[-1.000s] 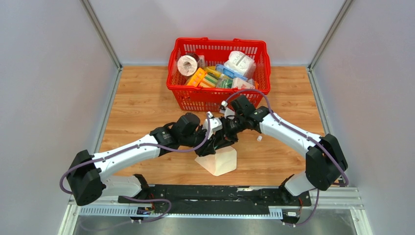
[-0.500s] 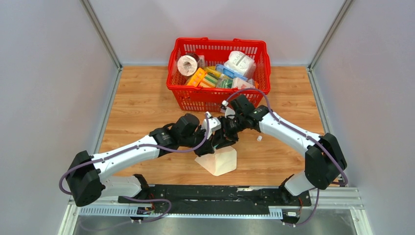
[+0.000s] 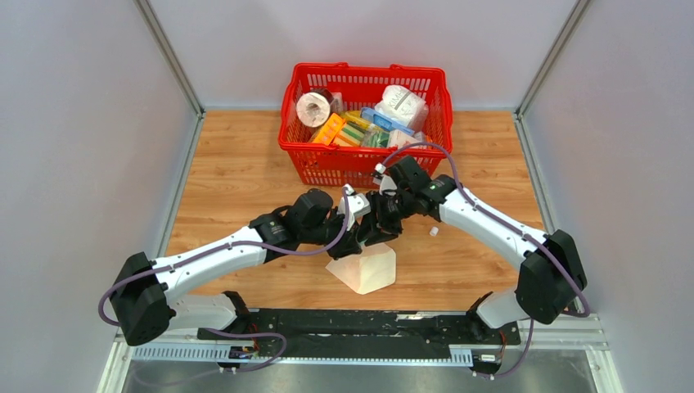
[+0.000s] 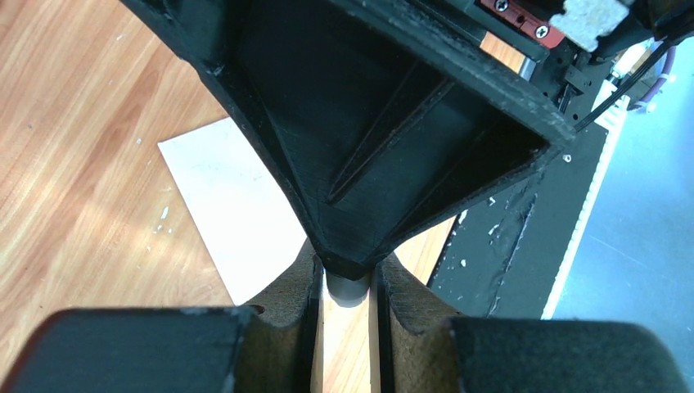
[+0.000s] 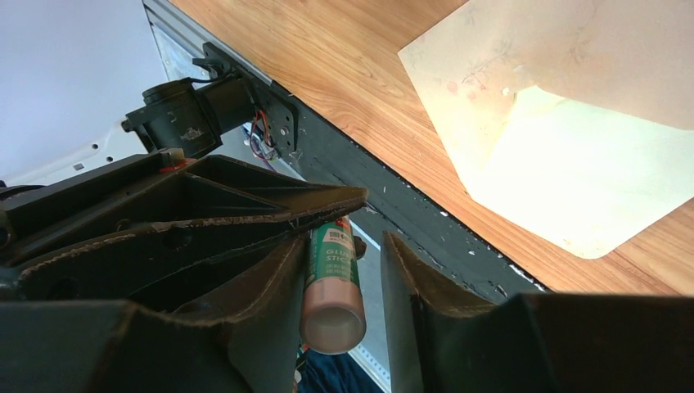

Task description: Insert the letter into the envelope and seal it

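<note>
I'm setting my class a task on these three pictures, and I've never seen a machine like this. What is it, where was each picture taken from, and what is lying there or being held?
It is a robot: a left arm and a right arm bolted at the table's near edge, each ending in a two-fingered claw. The wide picture comes from a fixed camera above and behind them. The other two come from a camera on each wrist, so each shows its own fingers at the bottom.

On the wooden table stands a red basket of packaged goods. Under the claws lies a tan envelope.

The arms meet above it with a glue stick between them. The left claw looks closed on one end. The right claw straddles the other end with a gap on one side, so its grip is unclear.
</note>
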Robot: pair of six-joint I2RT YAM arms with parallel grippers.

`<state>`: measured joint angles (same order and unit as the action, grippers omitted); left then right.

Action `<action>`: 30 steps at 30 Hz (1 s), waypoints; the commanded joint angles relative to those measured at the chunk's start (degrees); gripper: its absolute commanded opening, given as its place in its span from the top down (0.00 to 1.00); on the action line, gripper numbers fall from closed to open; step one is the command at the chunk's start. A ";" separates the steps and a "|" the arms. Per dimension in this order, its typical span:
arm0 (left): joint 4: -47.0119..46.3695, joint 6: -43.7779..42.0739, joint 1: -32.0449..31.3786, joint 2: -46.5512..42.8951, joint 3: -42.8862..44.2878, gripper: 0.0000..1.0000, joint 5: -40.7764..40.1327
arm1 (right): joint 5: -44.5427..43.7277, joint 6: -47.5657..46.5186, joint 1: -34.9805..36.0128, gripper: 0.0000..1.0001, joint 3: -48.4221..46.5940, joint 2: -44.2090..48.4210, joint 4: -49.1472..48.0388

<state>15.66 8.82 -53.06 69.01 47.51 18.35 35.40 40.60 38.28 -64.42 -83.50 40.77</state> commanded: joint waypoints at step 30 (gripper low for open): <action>-0.28 1.11 -0.47 0.07 1.27 1.00 -0.86 | -3.93 -3.15 -3.39 0.64 -0.35 6.43 0.27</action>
<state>15.66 9.13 -53.39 69.06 47.51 18.20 33.12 39.66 34.54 -64.53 -78.85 39.83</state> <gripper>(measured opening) 0.245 0.361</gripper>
